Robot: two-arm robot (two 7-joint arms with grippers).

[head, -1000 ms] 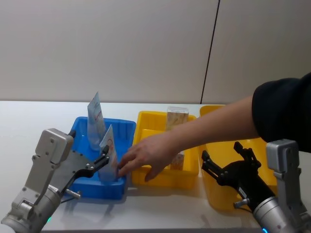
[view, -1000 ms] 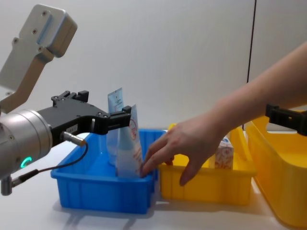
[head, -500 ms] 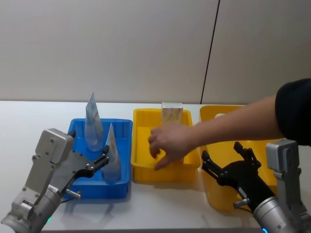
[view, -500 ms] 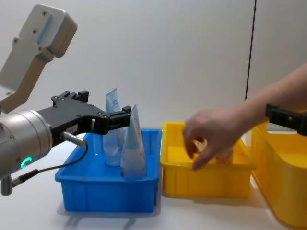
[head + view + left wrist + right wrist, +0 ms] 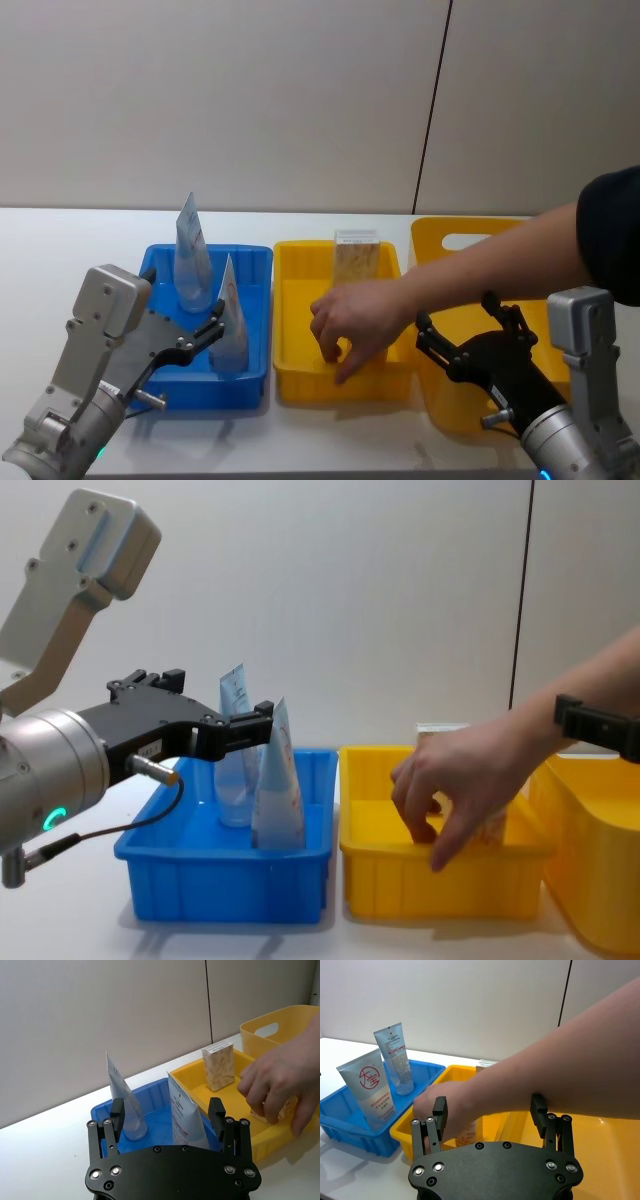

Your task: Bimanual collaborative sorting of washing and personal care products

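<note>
**Left gripper** [image 5: 166,1116]: jaws apart, empty. The near pouch [image 5: 186,1119] stands upright in the blue bin [image 5: 150,1089], just ahead of the jaws and within their span. The far pouch [image 5: 123,1105] is farther ahead, in line with one finger.

**Right gripper** [image 5: 489,1107]: jaws apart, empty. A forearm [image 5: 560,1060] crosses just ahead of them.

**Person's hand** [image 5: 352,322]: down in the middle yellow bin [image 5: 292,300], on a carton [image 5: 282,1107]. A second carton [image 5: 218,1064] stands upright at the back wall (well beyond either set of jaws).

**Handling note:** best to hold both arms off until the hand clears. After that, I'd judge, pinch the soft pouch across its flat faces, gently, so it doesn't buckle.
</note>
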